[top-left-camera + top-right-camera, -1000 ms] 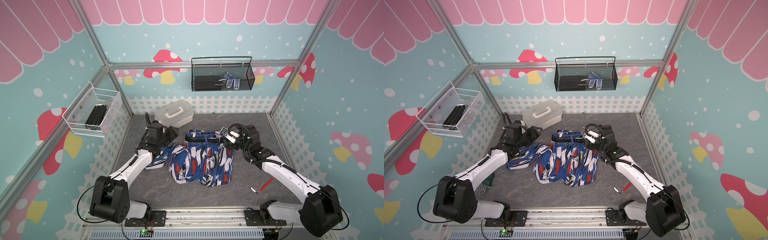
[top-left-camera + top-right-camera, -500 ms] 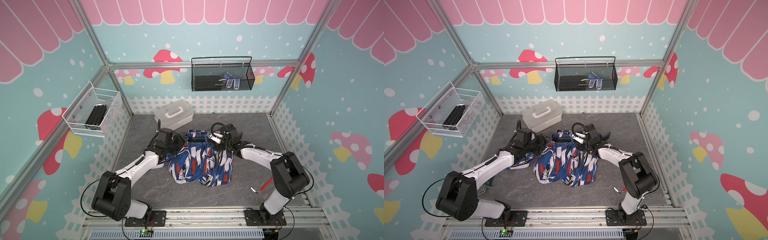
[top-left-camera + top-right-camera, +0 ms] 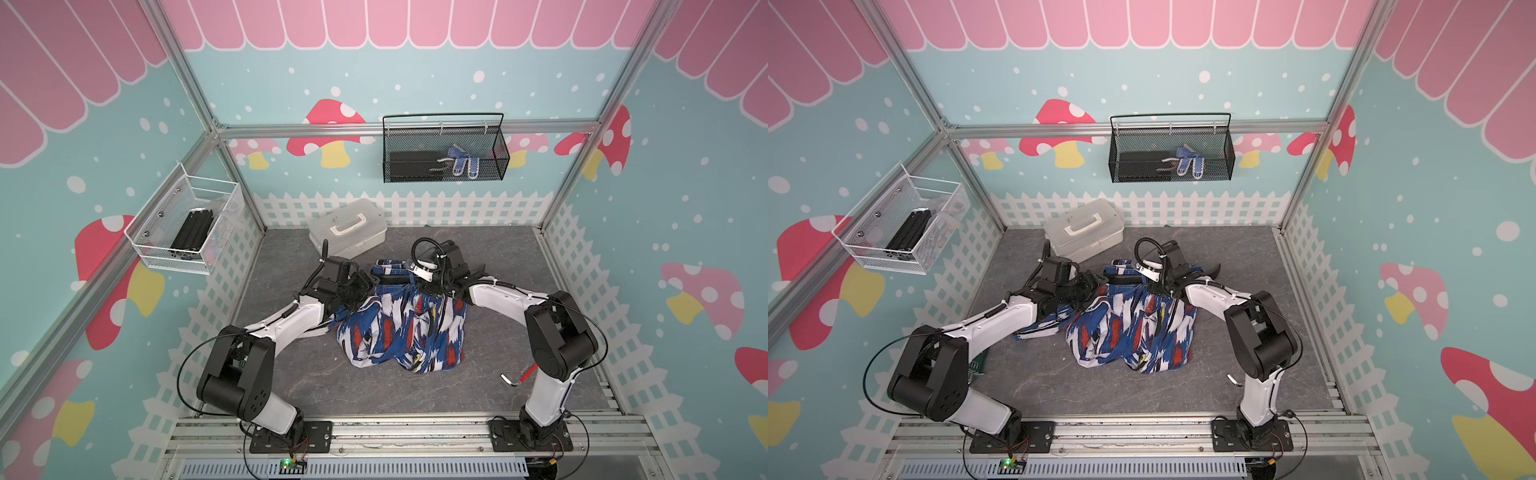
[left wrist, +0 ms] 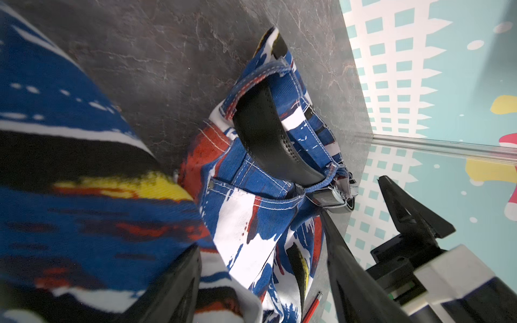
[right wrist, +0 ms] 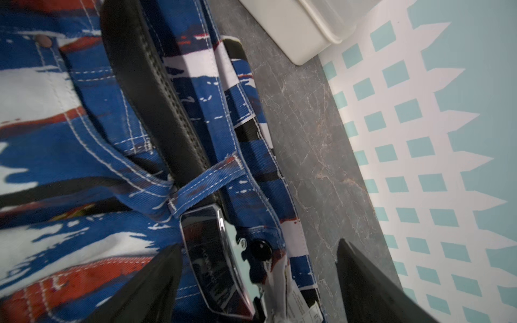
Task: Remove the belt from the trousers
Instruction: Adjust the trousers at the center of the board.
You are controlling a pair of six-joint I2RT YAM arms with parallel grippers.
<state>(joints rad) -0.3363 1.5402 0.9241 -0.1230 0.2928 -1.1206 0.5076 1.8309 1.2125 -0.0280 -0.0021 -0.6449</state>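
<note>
The belt (image 5: 151, 92) lies threaded in the waistband of the trousers (image 5: 56, 139). A blue belt loop (image 5: 204, 181) crosses the strap just before its metal buckle (image 5: 212, 260). The buckle sits between the two fingers of the right pincer (image 5: 257, 243), near their tips.

This pincer is spread wide and pinches nothing. One finger (image 5: 148, 288) stands close beside the buckle, over the printed cloth. The second finger (image 5: 372, 285) is apart from it, above the bare grey table (image 5: 307, 139). Ahead of the tips the strap runs away along the waistband. Further out on the side of the second finger is the corner of a white box (image 5: 302, 28).

The left pincer (image 4: 260, 232) is spread too. Trousers cloth lies in the gap between its fingers, but the fingers do not press on it. Ahead of its tips the strap bends through the waistband, and the buckle lies close to the tip of one finger (image 4: 349, 274). A fold of cloth, blurred and very near the camera, partly covers the other finger (image 4: 173, 285). I cannot tell if that finger touches it.

In both top views the two pincers face each other across the waistband, and the crumpled legs of the trousers lie behind them, toward the arm bases.
</note>
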